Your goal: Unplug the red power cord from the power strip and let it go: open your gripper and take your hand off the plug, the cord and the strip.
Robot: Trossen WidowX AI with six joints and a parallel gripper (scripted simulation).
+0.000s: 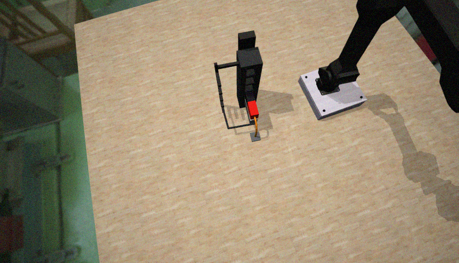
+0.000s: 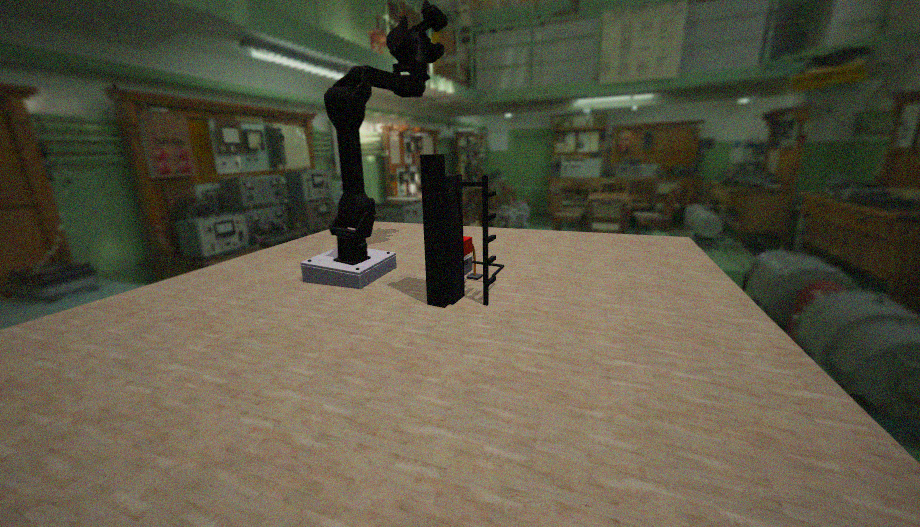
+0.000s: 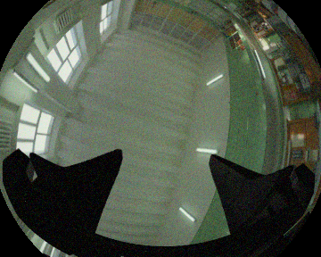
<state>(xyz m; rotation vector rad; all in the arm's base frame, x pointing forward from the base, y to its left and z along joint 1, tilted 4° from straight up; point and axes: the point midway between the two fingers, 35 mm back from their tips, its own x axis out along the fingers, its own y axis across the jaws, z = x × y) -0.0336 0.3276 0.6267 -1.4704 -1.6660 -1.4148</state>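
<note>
A black upright power strip (image 1: 249, 58) (image 2: 442, 235) stands on the table, with several dark square sockets down its face. The red plug (image 1: 253, 109) (image 2: 467, 244) is at the strip's lower part, close against its face; whether its prongs are in a socket cannot be told. An orange cord (image 1: 256, 126) (image 2: 474, 261) runs from the plug down to a small grey plate (image 1: 255, 137) (image 2: 474, 276) on the table. My gripper (image 2: 441, 33) (image 3: 167, 157) is open with nothing between its fingers. It is high above the table, pointing upward, far from plug, cord and strip.
A thin black frame (image 1: 220, 92) (image 2: 485, 242) with short teeth stands out to one side of the strip, joined at top and bottom. The arm's pale base block (image 1: 342, 102) (image 2: 332, 276) sits on the table beside the strip.
</note>
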